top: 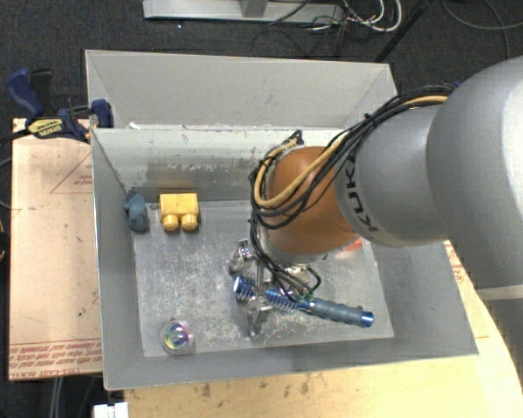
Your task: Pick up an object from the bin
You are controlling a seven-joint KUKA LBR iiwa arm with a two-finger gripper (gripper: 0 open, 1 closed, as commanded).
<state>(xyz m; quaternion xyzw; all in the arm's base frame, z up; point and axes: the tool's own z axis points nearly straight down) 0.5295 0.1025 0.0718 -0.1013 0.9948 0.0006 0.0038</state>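
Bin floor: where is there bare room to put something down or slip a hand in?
The left-middle floor lies bare, between the yellow block and grey-blue lump at the back and the shiny ball in front. It is crowded right of centre, where the gripper stands by a blue pen-like tool.

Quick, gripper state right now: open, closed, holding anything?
Gripper: cannot be told. It is down at the left end of the blue pen.
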